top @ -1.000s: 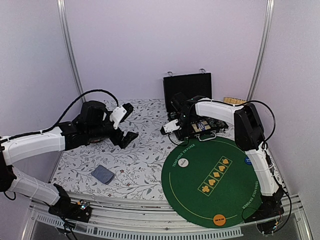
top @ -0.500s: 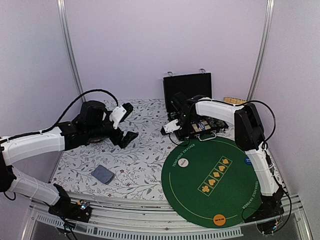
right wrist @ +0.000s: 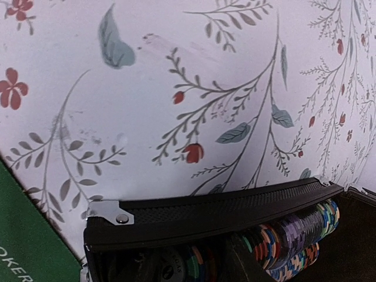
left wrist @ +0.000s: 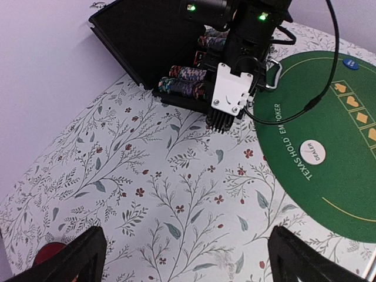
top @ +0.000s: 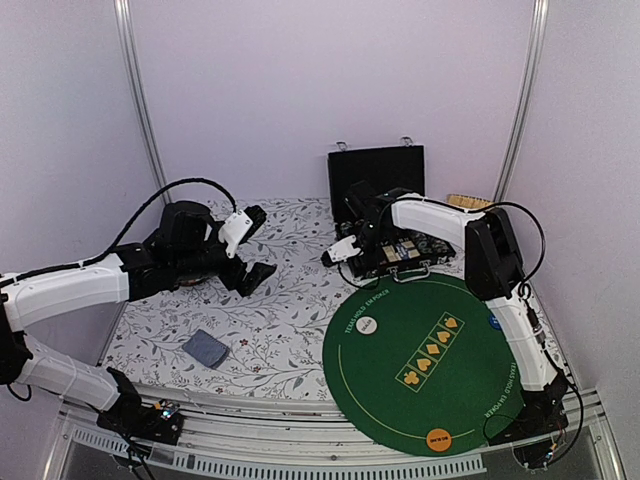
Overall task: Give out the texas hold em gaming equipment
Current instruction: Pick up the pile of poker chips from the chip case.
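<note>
Far left: left gripper (top: 264, 242) spread wide, holding nothing, hanging over the floral cloth (top: 290, 320). Nearer the front edge, one small blue-grey stack of cards (top: 205, 347) lying on the cloth; number of cards in it impossible to tell. At the bottom corner of the left wrist view, one red dish (left wrist: 50, 255).

Centre: one open black case (top: 377, 172), with right gripper (left wrist: 222, 120) reaching inside it, among the chips (left wrist: 183, 88). Fingers seemingly close together from the left wrist view, yet too unclear to call; none in the right wrist view. At least three rows of chips lying inside the case, too tightly packed to count singly.

Right: one green mat (top: 430, 370) carrying three discs, well apart: white disc (top: 367, 324), blue disc (top: 496, 321), orange disc (top: 437, 437).

Judged step: fetching chips from the case, discs apparently already placed. Next, probably: part the fingers across a row, pinch a short stack without dragging its neighbours, then carry to the mat.
</note>
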`<state>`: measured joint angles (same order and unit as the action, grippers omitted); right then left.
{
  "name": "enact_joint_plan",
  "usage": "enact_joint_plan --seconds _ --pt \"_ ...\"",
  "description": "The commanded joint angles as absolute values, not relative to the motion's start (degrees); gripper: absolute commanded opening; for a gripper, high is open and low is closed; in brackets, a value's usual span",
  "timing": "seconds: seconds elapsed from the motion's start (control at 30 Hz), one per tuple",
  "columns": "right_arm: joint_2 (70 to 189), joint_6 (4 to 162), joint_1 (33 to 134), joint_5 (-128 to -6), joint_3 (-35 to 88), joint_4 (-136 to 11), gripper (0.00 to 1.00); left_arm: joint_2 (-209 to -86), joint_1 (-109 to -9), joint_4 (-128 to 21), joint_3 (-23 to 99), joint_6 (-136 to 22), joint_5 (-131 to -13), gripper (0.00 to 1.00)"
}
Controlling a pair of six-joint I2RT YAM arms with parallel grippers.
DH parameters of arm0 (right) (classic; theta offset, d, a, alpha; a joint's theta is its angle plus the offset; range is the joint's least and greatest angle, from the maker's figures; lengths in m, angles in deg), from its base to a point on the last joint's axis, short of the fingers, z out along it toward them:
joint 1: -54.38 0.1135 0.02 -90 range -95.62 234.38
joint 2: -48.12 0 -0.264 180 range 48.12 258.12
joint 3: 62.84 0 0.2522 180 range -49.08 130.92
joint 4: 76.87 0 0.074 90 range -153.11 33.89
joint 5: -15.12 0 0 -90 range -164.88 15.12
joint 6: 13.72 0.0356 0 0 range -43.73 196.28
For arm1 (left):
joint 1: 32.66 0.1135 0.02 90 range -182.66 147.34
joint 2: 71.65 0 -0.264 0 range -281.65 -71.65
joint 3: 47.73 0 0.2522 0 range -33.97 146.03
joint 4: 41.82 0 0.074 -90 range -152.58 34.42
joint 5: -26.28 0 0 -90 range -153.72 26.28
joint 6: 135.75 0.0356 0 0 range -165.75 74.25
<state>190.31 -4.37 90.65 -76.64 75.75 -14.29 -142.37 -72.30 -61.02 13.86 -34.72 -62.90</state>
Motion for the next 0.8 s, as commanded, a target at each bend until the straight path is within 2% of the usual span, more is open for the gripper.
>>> enact_joint_plan --seconds 0.0,0.17,0.4,0.77 --pt "199.75 -4.46 86.81 -76.9 77.25 -20.63 0.36 -141.06 -71.86 -60.96 13.14 -34.02 -62.36 0.98" --pt "200.02 -3.04 86.19 -75.21 79.76 -20.45 0.39 -141.0 -71.86 -60.99 13.14 -34.04 -62.22 0.98" --pt "194.81 0.61 86.2 -74.09 75.84 -13.78 0.55 -140.91 -71.84 -61.01 13.21 -34.15 -62.47 0.98" --pt "192.33 3.62 85.79 -74.43 76.32 -10.88 0.56 -140.74 -71.86 -61.03 13.23 -34.2 -62.44 0.98"
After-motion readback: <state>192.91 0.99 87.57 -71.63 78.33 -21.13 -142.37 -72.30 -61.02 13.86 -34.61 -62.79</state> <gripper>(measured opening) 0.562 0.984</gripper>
